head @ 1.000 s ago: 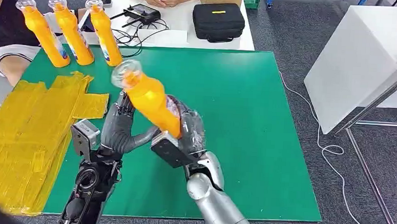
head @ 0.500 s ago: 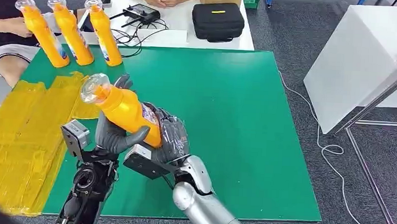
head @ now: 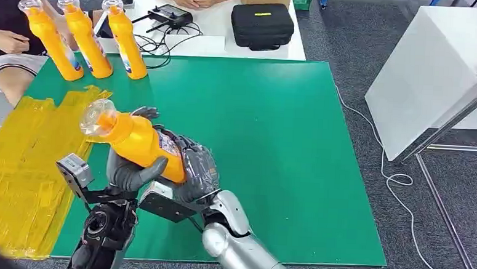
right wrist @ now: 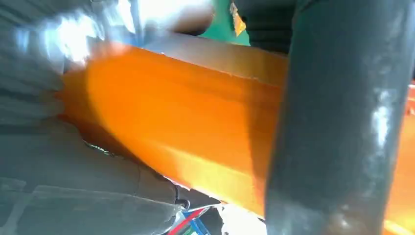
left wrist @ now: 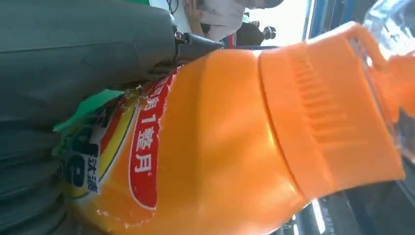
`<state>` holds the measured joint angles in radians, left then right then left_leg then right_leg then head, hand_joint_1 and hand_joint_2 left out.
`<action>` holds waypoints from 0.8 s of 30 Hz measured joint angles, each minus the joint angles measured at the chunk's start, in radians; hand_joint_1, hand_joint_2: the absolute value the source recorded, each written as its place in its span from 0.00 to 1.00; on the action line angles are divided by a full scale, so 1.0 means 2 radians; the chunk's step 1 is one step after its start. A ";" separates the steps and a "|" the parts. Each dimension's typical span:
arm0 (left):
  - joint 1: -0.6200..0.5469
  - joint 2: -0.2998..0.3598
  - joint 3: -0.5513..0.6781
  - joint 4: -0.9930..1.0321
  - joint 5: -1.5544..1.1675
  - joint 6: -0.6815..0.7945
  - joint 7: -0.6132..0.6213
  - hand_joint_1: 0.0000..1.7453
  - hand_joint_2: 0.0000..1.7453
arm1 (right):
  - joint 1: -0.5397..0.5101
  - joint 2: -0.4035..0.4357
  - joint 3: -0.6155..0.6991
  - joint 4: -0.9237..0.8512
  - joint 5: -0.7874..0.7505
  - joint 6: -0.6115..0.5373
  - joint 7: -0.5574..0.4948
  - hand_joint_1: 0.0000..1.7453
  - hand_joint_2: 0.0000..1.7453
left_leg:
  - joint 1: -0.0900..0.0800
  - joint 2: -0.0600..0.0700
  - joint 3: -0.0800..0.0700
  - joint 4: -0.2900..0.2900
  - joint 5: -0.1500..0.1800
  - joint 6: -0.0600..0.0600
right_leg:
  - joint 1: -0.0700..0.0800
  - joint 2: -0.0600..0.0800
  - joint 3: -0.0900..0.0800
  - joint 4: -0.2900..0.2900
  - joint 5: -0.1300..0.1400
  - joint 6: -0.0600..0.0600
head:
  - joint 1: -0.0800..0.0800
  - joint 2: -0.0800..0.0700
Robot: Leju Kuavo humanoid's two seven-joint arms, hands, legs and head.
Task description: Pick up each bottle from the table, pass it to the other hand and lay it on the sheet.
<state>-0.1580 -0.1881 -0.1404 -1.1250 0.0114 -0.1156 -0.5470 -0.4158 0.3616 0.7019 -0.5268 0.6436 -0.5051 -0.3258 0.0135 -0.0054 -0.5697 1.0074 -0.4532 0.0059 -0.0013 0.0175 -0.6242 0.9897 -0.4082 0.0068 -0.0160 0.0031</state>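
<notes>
An orange bottle (head: pixel 138 143) with a clear cap (head: pixel 96 113) is held tilted above the green mat (head: pixel 267 130), cap pointing toward the yellow sheet (head: pixel 25 160). My left hand (head: pixel 132 169) grips its middle from below, thumb wrapped over the front. My right hand (head: pixel 194 166) holds its base end. The left wrist view shows the bottle's label and orange neck (left wrist: pixel 220 137) up close, and the right wrist view shows its orange body (right wrist: pixel 171 127) with a dark finger across it. Three more orange bottles (head: pixel 87 37) stand upright at the mat's far left corner.
A person sits at the far left with a hand (head: pixel 8 40) near the standing bottles. A white table behind the mat carries a black case (head: pixel 262 26), a controller (head: pixel 174 14) and cables. Another white table (head: pixel 436 71) stands to the right, a cable on the floor beside it.
Both hands have carried the bottle left and lower, toward the sheet, and it now tilts further with its cap to the left. The person's hand has come down.
</notes>
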 measured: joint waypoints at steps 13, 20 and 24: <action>0.001 -0.003 -0.005 0.000 0.022 0.010 -0.003 1.00 1.00 | 0.001 -0.002 -0.007 0.010 -0.007 -0.023 -0.012 0.00 1.00 | 0.000 0.000 0.000 0.000 0.000 0.000 | 0.000 0.000 0.000 0.000 0.000 0.000 | 0.000 0.000; -0.003 -0.004 -0.007 -0.003 0.024 0.045 -0.007 1.00 1.00 | 0.029 -0.026 -0.072 -0.029 -0.083 0.011 -0.050 0.00 1.00 | 0.000 0.000 0.000 0.000 0.000 0.000 | 0.000 0.000 0.000 0.000 0.000 0.000 | 0.000 0.000; -0.002 0.000 0.002 -0.020 -0.010 0.102 -0.015 1.00 1.00 | 0.067 -0.048 -0.129 -0.110 -0.130 0.048 -0.063 0.00 1.00 | 0.000 -0.001 -0.001 0.000 0.000 0.000 | 0.000 0.000 0.000 0.000 0.000 0.000 | 0.000 0.000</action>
<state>-0.1626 -0.1881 -0.1366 -1.1646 -0.0086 0.0887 -0.5768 -0.2810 0.2664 0.4446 -0.7459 0.3838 -0.4086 -0.4520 0.0133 -0.0068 -0.5710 1.0074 -0.4532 0.0060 -0.0015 0.0167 -0.6247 0.9897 -0.4082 0.0068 -0.0160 0.0031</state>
